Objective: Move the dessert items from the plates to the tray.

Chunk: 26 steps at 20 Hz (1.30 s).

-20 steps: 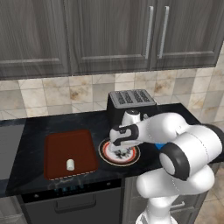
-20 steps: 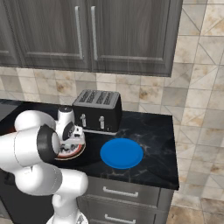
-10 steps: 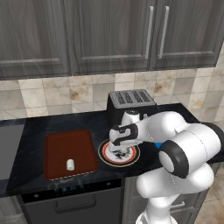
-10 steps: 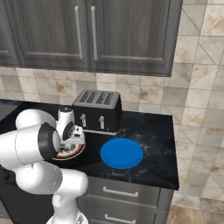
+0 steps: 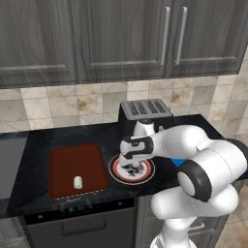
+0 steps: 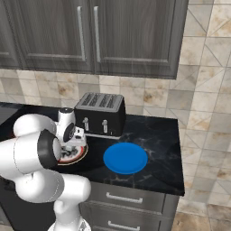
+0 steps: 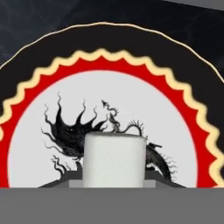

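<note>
Left base view: gripper (image 5: 134, 164) is low over the red-rimmed plate (image 5: 117, 173), wrist bent down. One marshmallow (image 5: 77, 182) lies on the dark red tray (image 5: 63, 160), near its front edge; tray sits just left of the plate on the black counter (image 5: 34, 145). Only a sliver of the blue plate (image 5: 179, 162) shows behind the forearm. Toaster (image 5: 145, 111) stands behind the arm.

Right base view: blue plate (image 6: 125, 158) is in full sight, bare, right of the red-rimmed plate (image 6: 74, 155) and in front of the toaster (image 6: 101, 114). The arm hides the gripper tips here.

Hand view: second marshmallow (image 7: 114, 159) is held upright just above the patterned plate, close at the bottom edge between the fingers. The claw is closed on it.
</note>
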{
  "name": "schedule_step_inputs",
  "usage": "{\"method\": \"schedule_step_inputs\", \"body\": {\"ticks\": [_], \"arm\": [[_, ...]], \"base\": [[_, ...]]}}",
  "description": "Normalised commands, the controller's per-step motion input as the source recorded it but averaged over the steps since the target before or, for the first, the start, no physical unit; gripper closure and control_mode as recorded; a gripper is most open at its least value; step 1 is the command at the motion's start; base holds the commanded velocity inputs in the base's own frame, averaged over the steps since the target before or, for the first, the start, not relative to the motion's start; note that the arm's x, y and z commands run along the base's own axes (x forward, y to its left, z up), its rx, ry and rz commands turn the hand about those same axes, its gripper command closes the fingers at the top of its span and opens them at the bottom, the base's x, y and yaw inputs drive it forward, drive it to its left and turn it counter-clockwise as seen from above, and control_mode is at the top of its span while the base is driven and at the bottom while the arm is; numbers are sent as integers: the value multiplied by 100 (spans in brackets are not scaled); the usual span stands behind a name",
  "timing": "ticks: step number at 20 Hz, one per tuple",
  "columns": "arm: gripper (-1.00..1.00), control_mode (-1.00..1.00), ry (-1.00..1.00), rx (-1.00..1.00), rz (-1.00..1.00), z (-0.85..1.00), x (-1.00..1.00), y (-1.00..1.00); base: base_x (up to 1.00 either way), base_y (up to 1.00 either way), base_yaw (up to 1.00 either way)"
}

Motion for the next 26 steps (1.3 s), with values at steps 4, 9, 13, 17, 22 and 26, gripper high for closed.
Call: {"method": "schedule_step_inputs", "body": {"ticks": [4, 9, 13, 17, 22, 26], "arm": [[100, -100, -2, 0, 0, 48, 0, 53], [100, -100, 0, 0, 2, 52, 0, 57], [100, -100, 0, 1, 4, 56, 0, 64], [100, -100, 1, 2, 6, 21, 3, 77], [100, -100, 1, 0, 2, 0, 5, 81], [100, -100, 0, 0, 0, 0, 12, 59]], "base": [[0, 0, 0], [0, 0, 0], [0, 0, 0], [0, 0, 0], [0, 0, 0], [0, 0, 0]]}}
